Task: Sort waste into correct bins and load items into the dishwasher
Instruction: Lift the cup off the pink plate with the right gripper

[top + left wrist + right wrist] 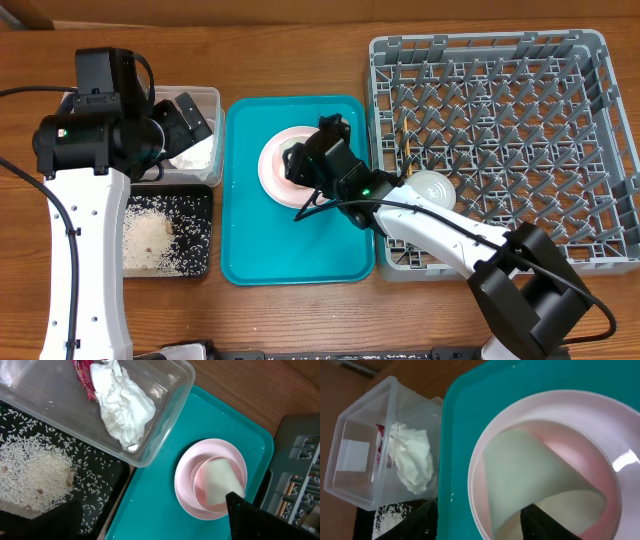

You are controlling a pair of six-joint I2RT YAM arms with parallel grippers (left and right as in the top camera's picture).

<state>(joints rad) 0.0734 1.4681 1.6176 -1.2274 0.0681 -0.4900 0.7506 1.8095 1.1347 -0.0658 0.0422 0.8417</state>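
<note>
Tabletop as seen from beside the rig, left to right.

**Far left:** the left gripper (185, 122) hangs above the clear tub (210, 97). Its fingers are spread wide. The tub holds the crumpled tissue (122, 405) and the red wrapper (85, 380), both soft and nearly weightless. Just in front of the tub lies the black tray (203, 195), where the rice scraps (30, 475) are heaped and scattered.

**Centre:** the teal tray (245, 250) carries the pink dishes (187, 490), one nested in the other. The cream cup (530, 485) lies tipped on its side in the upper dish. The right gripper (305, 160) is poised over this stack. Its fingers (547, 522) stand apart and grip nothing, with one of them at the cup's wall and the other well to the side.

**Handling:**
- The cup looks light, rigid and smooth-walled.
- Lying in a curved dish, it would probably roll or skid under a glancing touch.
- A pinch across the body, or over the rim wall, seems the safest hold.
- The dishes look thin, stiff and slick, so they are best taken at the raised rim, one at a time.

**Right:** the grey dish rack (600, 60) has the white bowl (432, 188) at its near-left edge, and most of its pegs are unoccupied.
</note>
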